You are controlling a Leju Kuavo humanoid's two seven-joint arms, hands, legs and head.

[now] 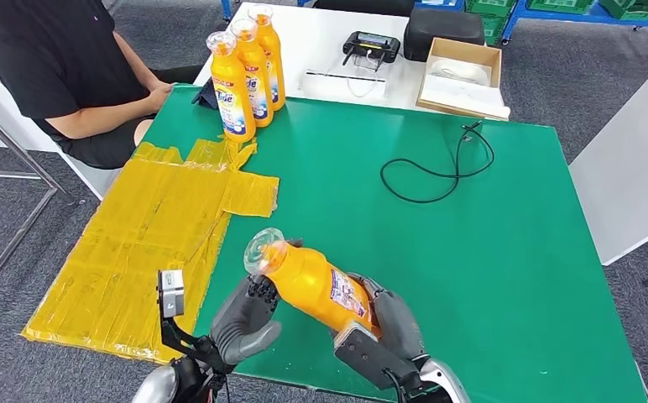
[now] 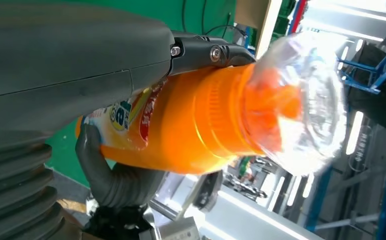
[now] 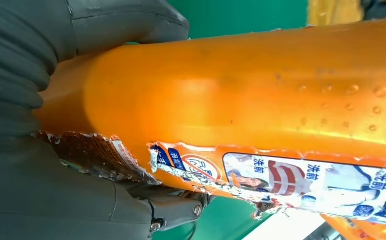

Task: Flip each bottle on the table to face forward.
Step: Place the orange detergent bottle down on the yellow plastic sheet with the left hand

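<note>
An orange bottle [image 1: 314,284] with a clear cap is held tilted above the near edge of the green table [image 1: 472,252], cap toward the left. My right hand [image 1: 385,327] grips its lower body, and the torn label [image 3: 311,182] shows close up. My left hand [image 1: 243,317] holds the bottle [image 2: 201,125] near its shoulder, thumb and dark fingers on either side. Three more orange bottles stand upright in a row at the table's far left corner: the nearest bottle [image 1: 231,86], the middle one [image 1: 253,71] and the farthest [image 1: 271,52].
A yellow taped sheet [image 1: 148,243] covers the table's left side. A black cable [image 1: 438,164] loops at the far middle. A person in black [image 1: 60,67] sits at the far left. Behind, a white table holds a cardboard box [image 1: 463,77] and a black device [image 1: 371,46].
</note>
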